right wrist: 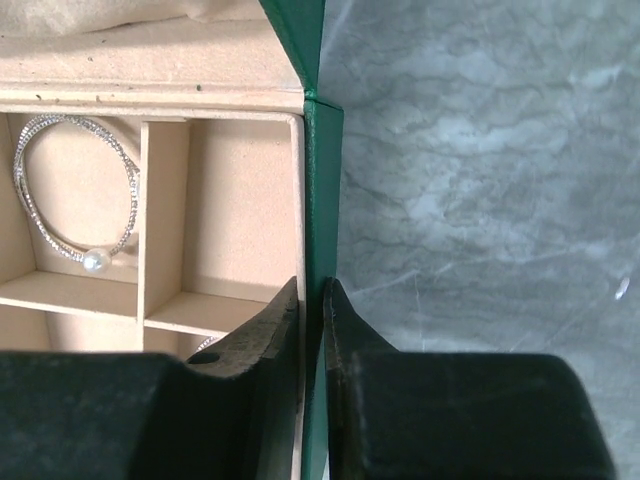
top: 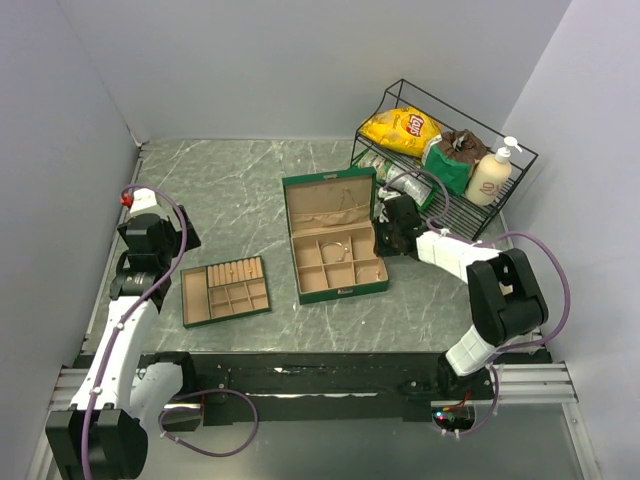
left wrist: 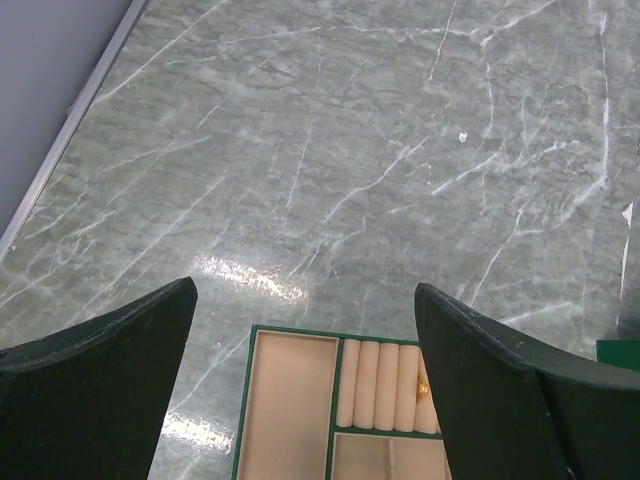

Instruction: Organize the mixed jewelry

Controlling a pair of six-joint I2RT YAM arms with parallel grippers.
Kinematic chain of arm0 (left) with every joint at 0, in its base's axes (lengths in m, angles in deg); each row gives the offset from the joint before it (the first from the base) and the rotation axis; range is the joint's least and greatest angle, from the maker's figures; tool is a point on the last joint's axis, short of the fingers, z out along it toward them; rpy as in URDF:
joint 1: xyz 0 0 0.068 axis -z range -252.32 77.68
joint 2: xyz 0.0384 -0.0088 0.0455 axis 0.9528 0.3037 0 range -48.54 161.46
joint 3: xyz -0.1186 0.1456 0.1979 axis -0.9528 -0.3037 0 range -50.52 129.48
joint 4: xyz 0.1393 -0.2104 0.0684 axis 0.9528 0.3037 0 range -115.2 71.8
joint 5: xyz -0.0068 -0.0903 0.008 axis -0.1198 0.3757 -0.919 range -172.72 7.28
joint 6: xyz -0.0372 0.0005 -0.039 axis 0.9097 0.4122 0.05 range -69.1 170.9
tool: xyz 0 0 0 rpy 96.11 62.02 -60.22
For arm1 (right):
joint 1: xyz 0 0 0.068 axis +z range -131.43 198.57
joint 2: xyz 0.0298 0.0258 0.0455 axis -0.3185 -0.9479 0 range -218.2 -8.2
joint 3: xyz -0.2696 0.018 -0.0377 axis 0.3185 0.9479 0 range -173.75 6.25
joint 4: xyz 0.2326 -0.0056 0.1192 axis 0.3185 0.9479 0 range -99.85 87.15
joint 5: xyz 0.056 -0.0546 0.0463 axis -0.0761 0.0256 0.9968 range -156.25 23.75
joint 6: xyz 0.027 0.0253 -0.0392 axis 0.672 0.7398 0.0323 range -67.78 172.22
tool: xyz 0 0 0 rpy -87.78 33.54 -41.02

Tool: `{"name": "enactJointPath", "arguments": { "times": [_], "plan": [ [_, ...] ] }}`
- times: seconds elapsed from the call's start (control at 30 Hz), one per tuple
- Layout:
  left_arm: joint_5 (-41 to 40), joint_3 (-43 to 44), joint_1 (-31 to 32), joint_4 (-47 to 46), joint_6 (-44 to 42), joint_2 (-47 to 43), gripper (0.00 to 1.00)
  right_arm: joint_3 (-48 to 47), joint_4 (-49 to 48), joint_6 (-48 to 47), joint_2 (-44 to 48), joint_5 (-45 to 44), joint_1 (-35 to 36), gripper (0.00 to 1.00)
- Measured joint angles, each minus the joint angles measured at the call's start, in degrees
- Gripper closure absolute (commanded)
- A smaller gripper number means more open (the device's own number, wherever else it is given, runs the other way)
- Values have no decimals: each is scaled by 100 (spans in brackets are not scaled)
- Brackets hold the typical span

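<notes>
The green box [top: 340,293] lies open mid-table, its lid tipped back. My right gripper [top: 383,238] is at its right side, and in the right wrist view this gripper [right wrist: 311,300] is shut on the box's green right wall [right wrist: 322,200], one finger inside and one outside. A thin silvery bangle with a pearl [right wrist: 95,260] lies in a back compartment; it shows as a faint loop [top: 337,243] from above. My left gripper [left wrist: 305,300] hangs open over bare table behind the flat tan tray [left wrist: 295,400]. A small gold piece [left wrist: 423,388] sits on the tray's ring rolls.
The tray [top: 186,300] lies left of the box. A black wire basket [top: 520,170] at the back right holds a yellow chips bag [top: 402,128], a brown packet and a pump bottle [top: 490,175]. Grey walls close in both sides.
</notes>
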Motion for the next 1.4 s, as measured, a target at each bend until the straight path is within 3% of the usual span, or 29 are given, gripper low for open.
{"name": "enactJointPath", "arguments": {
  "times": [0.1, 0.33, 0.53, 1.03, 1.23, 1.4],
  "plan": [
    [2, 0, 0, 0, 0, 37, 4, -85, -7, -120, -81, 72, 0, 76],
    [-85, 0, 0, 0, 4, 151, 4, -162, -70, -127, -81, 155, 11, 43],
    [-133, 0, 0, 0, 4, 208, 4, -155, -39, 94, 278, 136, 11, 35],
    [-210, 0, 0, 0, 11, 216, 4, 201, -57, 1261, 1661, 205, 466, 34],
    [-219, 0, 0, 4, 50, 219, 4, 39, -48, 1775, 1543, 109, 1650, 36],
    [-267, 2, 0, 11, 101, 221, 4, -743, -68, 2044, 686, -22, 2667, 40]
  ]
}}
